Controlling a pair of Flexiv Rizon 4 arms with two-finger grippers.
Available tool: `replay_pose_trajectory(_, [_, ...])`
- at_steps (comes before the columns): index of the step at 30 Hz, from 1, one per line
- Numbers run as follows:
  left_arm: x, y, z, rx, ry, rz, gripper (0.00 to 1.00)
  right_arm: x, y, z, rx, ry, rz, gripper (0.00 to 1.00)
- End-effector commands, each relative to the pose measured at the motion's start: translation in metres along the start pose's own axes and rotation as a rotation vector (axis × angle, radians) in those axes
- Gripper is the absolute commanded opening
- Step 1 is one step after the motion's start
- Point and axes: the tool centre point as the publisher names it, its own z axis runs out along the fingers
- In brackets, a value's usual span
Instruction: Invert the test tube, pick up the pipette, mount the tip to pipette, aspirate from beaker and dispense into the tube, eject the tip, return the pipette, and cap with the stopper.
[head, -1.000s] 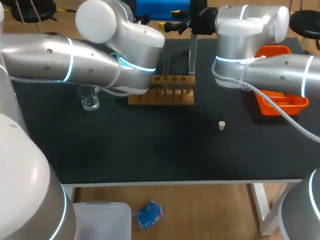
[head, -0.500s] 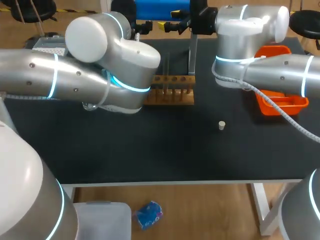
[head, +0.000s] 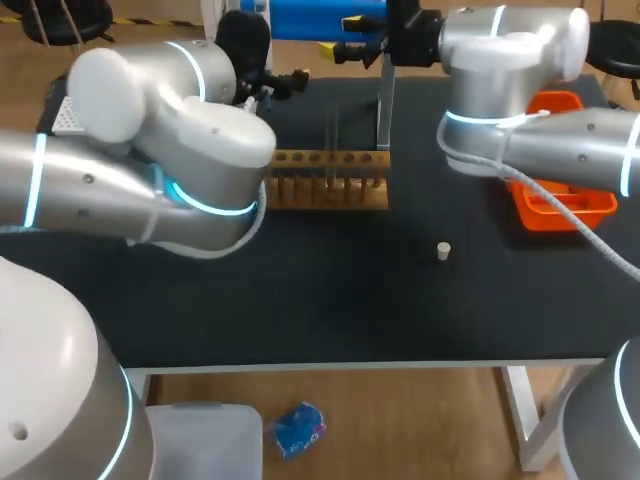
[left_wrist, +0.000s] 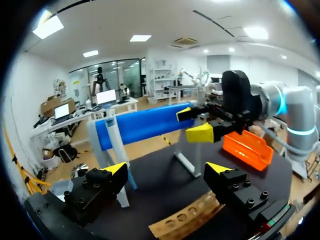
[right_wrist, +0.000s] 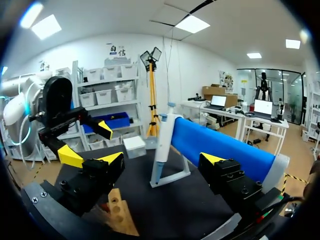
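The wooden rack (head: 325, 182) stands mid-table with a thin clear test tube (head: 334, 140) upright in it. Behind it the pipette (head: 385, 100) hangs on its stand; in the right wrist view the pipette (right_wrist: 162, 145) is straight ahead of my open right gripper (right_wrist: 162, 160). A small white stopper (head: 443, 250) lies on the mat to the right. My right gripper (head: 340, 38) hovers at the far edge, empty. Just left of the rack's far side, my left gripper (head: 288, 80) is also open (left_wrist: 167, 170) and empty. My left arm hides the beaker.
An orange tray (head: 560, 205) sits at the right, also seen as the orange tray (left_wrist: 247, 150) past my right gripper (left_wrist: 200, 125). A white box (right_wrist: 134, 146) stands at the far left, partly hidden as the white box (head: 62, 115). My left gripper (right_wrist: 75, 140) shows beside the rack end (right_wrist: 120, 215).
My left arm has swung left and toward the near side, uncovering the whole rack and covering the beaker. Its gripper moved nearer too. The right arm shifted only slightly.
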Motion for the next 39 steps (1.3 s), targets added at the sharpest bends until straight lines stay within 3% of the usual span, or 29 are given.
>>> replay_pose_trajectory(1, [0.004, 0.0, -0.033, -0.027, 0.413, 0.062, 1.0, 0.016, 0.001, -0.051, -0.004, 0.027, 0.004, 1.0])
replay_pose_trajectory(5, [0.019, 0.004, -0.04, -0.092, 0.582, 0.12, 1.0, 0.03, -0.006, -0.078, -0.007, 0.032, 0.003, 1.0])
replay_pose_trajectory(7, [0.027, 0.005, -0.042, -0.11, 0.645, 0.127, 1.0, 0.039, -0.009, -0.092, -0.02, 0.083, -0.041, 1.0])
replay_pose_trajectory(9, [0.033, 0.008, -0.044, -0.148, 0.7, 0.153, 1.0, 0.039, -0.009, -0.092, -0.02, 0.083, -0.041, 1.0])
replay_pose_trajectory(25, [0.035, 0.01, -0.045, -0.162, 0.704, 0.173, 1.0, 0.039, -0.009, -0.092, -0.02, 0.083, -0.041, 1.0])
replay_pose_trajectory(27, [0.038, 0.014, -0.044, -0.149, 0.735, 0.21, 1.0, 0.039, -0.009, -0.092, -0.02, 0.083, -0.041, 1.0])
replay_pose_trajectory(39, [0.04, 0.018, -0.016, -0.129, 0.672, 0.26, 1.0, 0.065, -0.054, -0.167, -0.044, 0.064, -0.047, 1.0])
